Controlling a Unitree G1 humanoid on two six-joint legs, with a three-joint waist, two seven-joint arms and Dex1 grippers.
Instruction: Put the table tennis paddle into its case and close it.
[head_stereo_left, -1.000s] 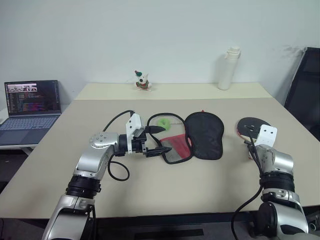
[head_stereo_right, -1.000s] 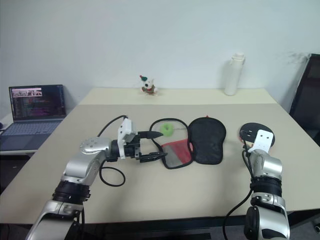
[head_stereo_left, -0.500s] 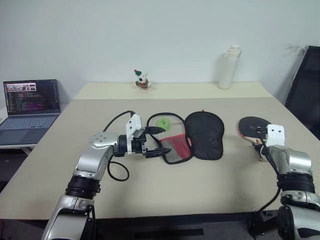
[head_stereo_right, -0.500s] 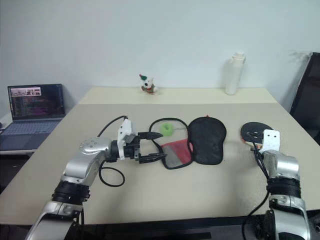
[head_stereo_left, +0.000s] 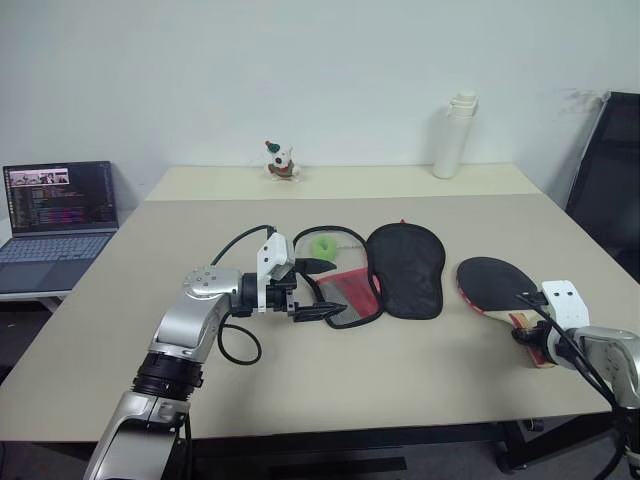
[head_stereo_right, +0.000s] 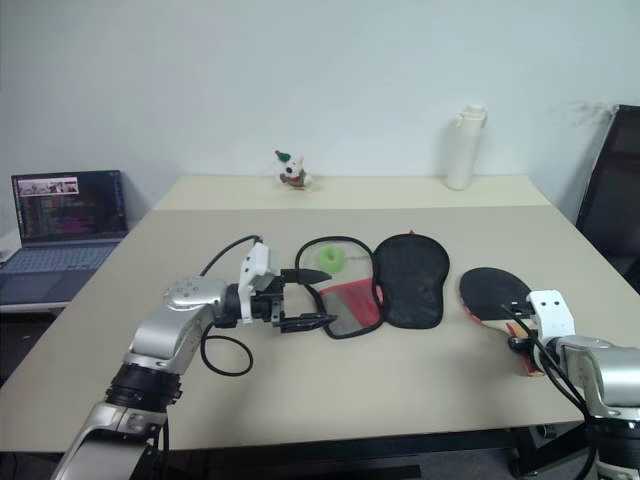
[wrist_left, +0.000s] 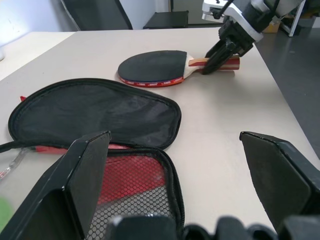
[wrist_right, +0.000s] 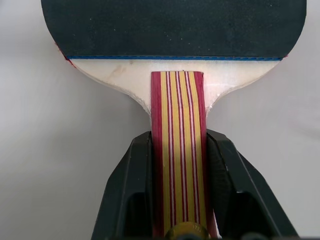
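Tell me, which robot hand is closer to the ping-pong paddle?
The right. The right gripper is clamped on the paddle by its striped handle. The left gripper hangs open over the unzipped case, with the case between it and the paddle.

Table tennis paddle (wrist_right: 175, 30): matt black rubber face, finely textured; pale bare wood at neck; handle in striped red and yellow wood, smooth.
Case (wrist_left: 95, 112): soft black woven cloth, matt; red lining; black mesh pocket.
Right gripper (wrist_right: 179, 190) fingers (wrist_right: 131, 185): smooth black plastic, slight sheen.
Table (head_stereo_left: 400, 360): smooth matt beige.
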